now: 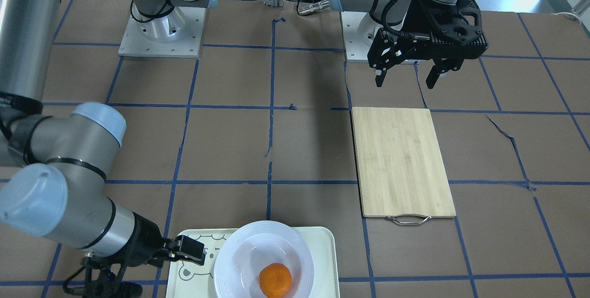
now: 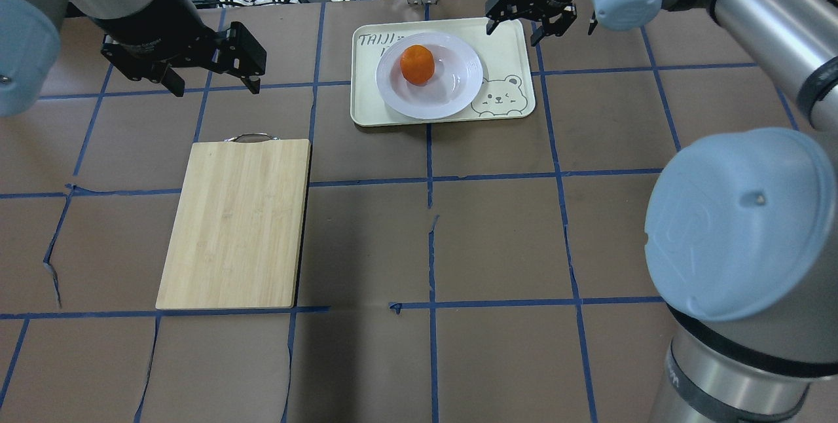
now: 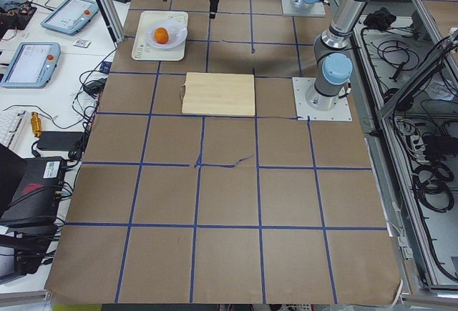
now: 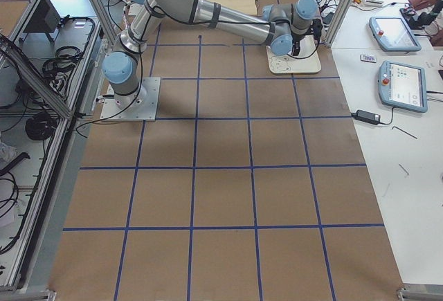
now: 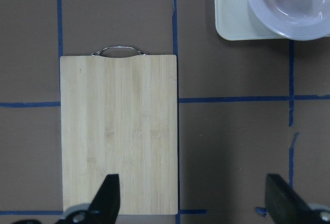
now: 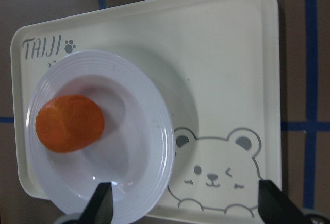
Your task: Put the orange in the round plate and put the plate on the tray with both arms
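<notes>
Orange in plate; plate on tray, close to one short edge. Left gripper and right gripper both spread, empty. Placement looks complete. Advice: raise right gripper vertically first, avoid clipping plate rim.

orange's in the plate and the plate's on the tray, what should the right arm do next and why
Probably lift the right gripper up and away from the tray. The orange sits in the round plate, and the plate rests on the tray. The jaws of the right gripper and of the left gripper are open and empty, so the placing looks done and only clearing away seems left.
</notes>
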